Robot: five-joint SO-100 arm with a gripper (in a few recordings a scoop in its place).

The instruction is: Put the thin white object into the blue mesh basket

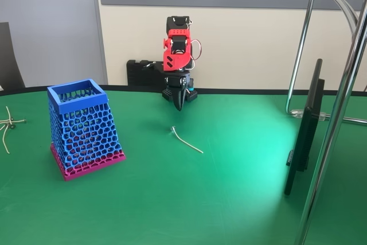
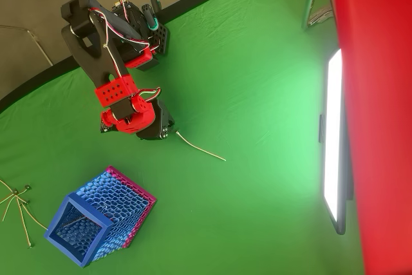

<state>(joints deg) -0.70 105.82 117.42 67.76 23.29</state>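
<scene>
Blue mesh basket (image 1: 84, 127) stands upright on the green counter (image 1: 229, 199), pink base down, at left in the fixed view. In the overhead view a thin pale line shows inside the basket (image 2: 96, 223); cannot tell what it is. Thin white object (image 1: 186, 140) lies flat on the counter, well apart from the basket, hooked end nearest the arm. End effector (image 1: 180, 105) hangs point-down just behind it, fingers together, holding nothing. Beige strips (image 1: 7, 125) lie at the far left edge.

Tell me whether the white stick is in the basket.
Out. The stick lies flat on the green table, apart from the upright basket.
</scene>
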